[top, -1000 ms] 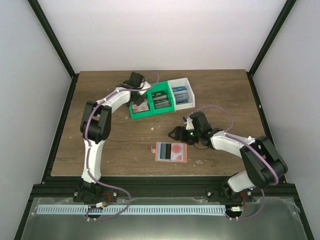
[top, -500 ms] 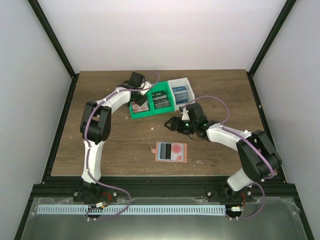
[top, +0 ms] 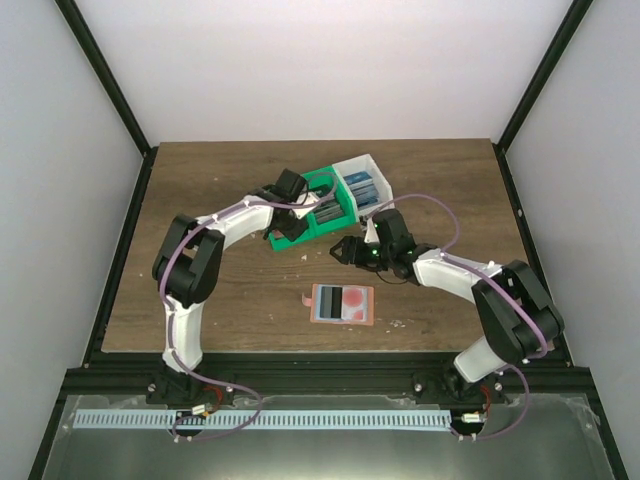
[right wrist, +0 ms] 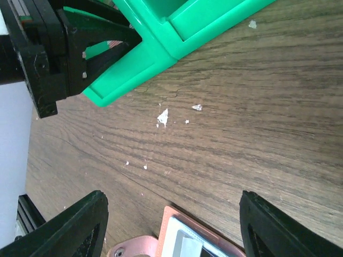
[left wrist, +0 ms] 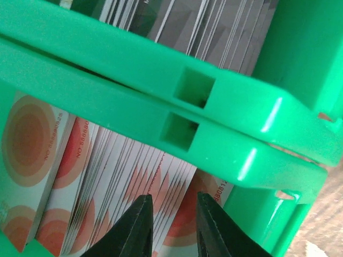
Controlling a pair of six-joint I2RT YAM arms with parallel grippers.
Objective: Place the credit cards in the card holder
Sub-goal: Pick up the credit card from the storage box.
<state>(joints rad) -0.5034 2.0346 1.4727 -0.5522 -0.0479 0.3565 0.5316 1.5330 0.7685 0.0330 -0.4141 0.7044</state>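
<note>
Credit cards (left wrist: 107,176), light, stiff and slick, are standing packed on edge in green bin (left wrist: 161,91); left gripper (left wrist: 172,201) is hanging narrowly apart over their top edges, likely the best pinch point; right gripper (right wrist: 171,214) is hovering wide apart near card holder (right wrist: 136,247).

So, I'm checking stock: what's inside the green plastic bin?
The green plastic bin shows two compartments. One is packed with red-and-white plastic cards on edge, and the other holds darker cards. The left claw hangs over the red ones. The cards hide the bin's floor.
</note>
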